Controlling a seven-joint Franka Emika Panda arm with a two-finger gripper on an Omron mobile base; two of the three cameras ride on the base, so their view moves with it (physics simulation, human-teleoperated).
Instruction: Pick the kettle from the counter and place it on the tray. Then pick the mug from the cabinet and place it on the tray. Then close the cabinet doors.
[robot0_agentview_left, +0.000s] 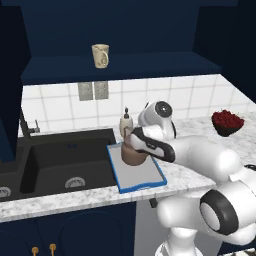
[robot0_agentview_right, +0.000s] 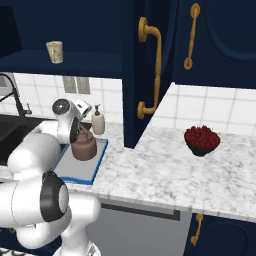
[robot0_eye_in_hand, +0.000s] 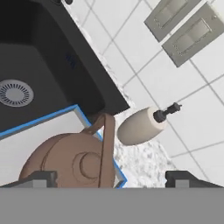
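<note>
So the big navy cabinet (robot0_agentview_left: 120, 35) is hanging wide open over your desk (robot0_agentview_right: 165, 165), with one of the cabinet doors (robot0_agentview_right: 150, 65) swung out and its long gold handle facing you. Down on the desk, right beside the black sink (robot0_agentview_left: 60, 160), the blue-rimmed tray (robot0_agentview_left: 142, 182) already has the kettle (robot0_agentview_left: 133, 154) sitting upright on it, up at the end nearest the soap bottle (robot0_agentview_right: 98, 121). Your end effector (robot0_eye_in_hand: 109, 179) is right above the kettle with the jaws spread wide, one tip on either side of the arched handle and not gripping anything, so I'd call the kettle part done. What's left is the mug (robot0_agentview_left: 100, 55), standing alone on the cabinet shelf, well apart from everything else. It looks small, rigid and probably light, but glazed and round, so likely a bit slippery, and I'd guess it tips easily if you bump it. I'd go for the body or pinch across the rim wall rather than the little side handle. The bowl of red fruit (robot0_agentview_right: 202, 140) is way off to the side, no worry there.
</note>
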